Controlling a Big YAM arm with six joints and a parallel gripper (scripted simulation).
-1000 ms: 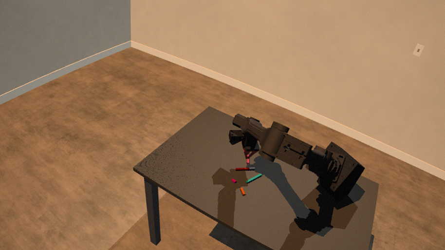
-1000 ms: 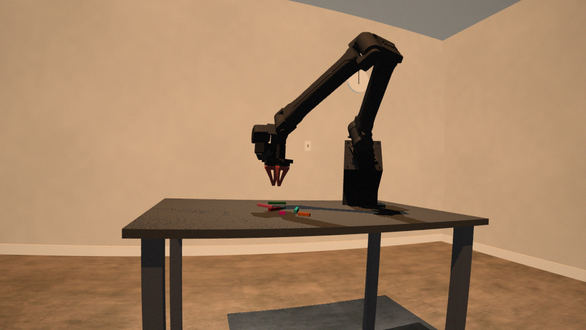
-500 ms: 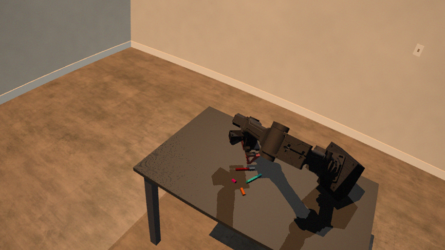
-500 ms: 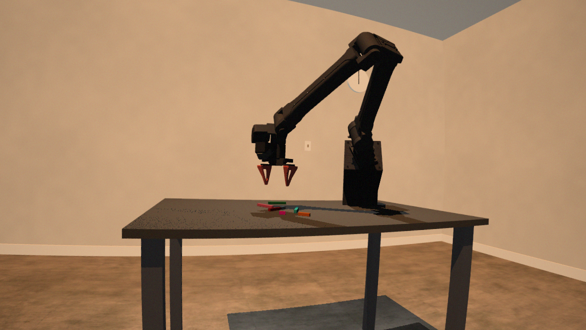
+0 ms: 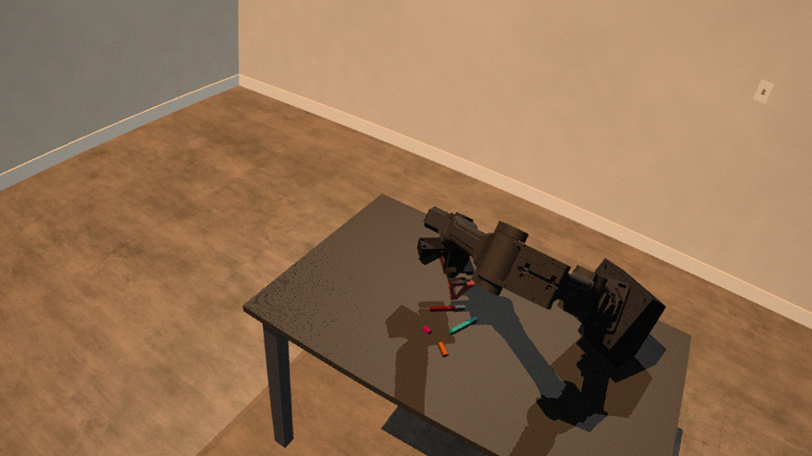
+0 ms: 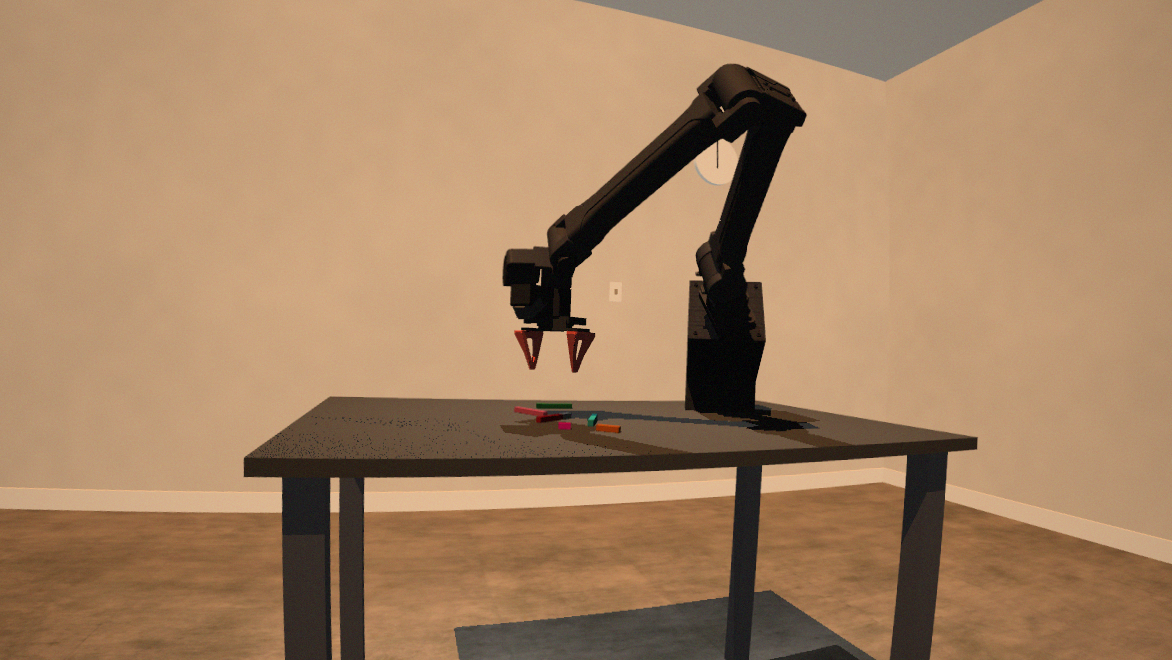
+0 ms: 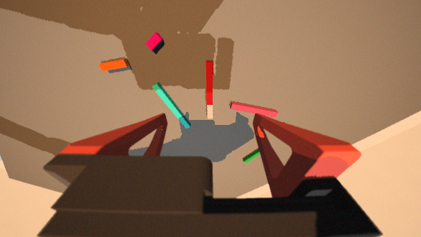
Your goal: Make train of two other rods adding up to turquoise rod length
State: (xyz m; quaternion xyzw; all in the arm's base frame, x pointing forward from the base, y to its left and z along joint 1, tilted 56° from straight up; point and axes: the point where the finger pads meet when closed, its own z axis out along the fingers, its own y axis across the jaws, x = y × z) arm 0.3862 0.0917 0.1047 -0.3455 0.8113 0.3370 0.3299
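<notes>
The red rod (image 5: 441, 308) (image 6: 547, 418) (image 7: 209, 80) and the grey rod (image 5: 459, 306) (image 7: 210, 111) lie flat end to end, in one line, with no gap that I can see in the wrist view. My gripper (image 6: 553, 369) (image 7: 210, 118) is wide open and empty, well above the table over these rods. The turquoise rod (image 5: 463, 325) (image 6: 592, 419) (image 7: 169, 104) lies slanted beside them, apart from both. The pink rod (image 6: 529, 410) (image 7: 254, 108) lies on their other side, crosswise and apart.
The magenta rod (image 5: 427, 329) (image 6: 565, 426) (image 7: 154, 42) and orange rod (image 5: 442, 349) (image 6: 608, 428) (image 7: 113, 64) lie apart on the turquoise rod's side. The green rod (image 6: 554, 405) (image 7: 251, 156) lies farther back, partly hidden by a finger in the wrist view.
</notes>
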